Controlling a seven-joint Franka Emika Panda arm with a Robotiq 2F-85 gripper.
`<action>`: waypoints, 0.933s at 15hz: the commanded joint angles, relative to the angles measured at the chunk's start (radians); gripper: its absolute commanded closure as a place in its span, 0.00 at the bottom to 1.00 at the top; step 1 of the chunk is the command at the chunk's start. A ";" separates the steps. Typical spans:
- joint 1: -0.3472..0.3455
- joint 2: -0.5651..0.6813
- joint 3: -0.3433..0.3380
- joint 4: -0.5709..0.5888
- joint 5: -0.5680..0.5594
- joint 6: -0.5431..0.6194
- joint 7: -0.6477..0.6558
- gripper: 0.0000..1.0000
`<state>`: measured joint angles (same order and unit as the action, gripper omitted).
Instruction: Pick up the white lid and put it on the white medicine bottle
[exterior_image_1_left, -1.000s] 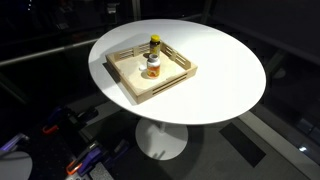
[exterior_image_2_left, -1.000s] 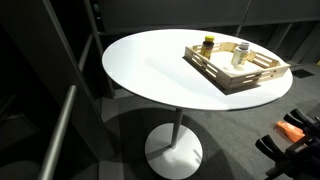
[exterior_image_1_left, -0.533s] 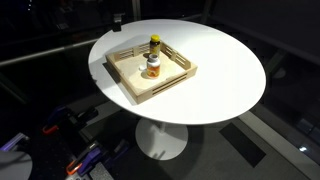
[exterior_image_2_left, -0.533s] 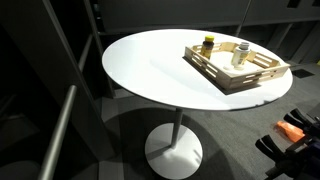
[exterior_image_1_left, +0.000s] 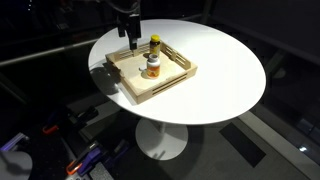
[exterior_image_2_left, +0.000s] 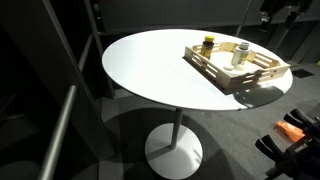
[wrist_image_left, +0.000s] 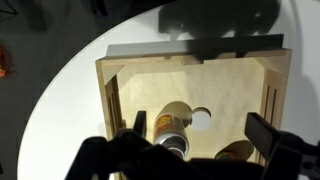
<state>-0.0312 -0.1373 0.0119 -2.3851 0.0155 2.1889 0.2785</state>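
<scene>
Gripper (wrist_image_left: 200, 150) over tray (wrist_image_left: 240, 80), fingers (wrist_image_left: 264, 136) spread wide, nothing held. White lid (wrist_image_left: 201, 117) flat on tray floor, centred between fingertips, slightly ahead, I think; wrist view dim.

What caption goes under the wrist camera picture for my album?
Open gripper over the wooden tray, the white lid lying on its floor beside the white medicine bottle.

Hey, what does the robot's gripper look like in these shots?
The gripper is black all over, with two blocky dark fingers that show blurred in the wrist view. I can't make out any cables or markings, and the arm above it is mostly out of frame.
</scene>
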 joint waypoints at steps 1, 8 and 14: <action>-0.006 0.091 -0.017 0.030 0.029 0.049 0.016 0.00; 0.003 0.237 -0.032 0.074 0.107 0.141 0.000 0.00; 0.008 0.338 -0.033 0.142 0.122 0.173 -0.001 0.00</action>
<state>-0.0294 0.1484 -0.0166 -2.2989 0.1172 2.3571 0.2799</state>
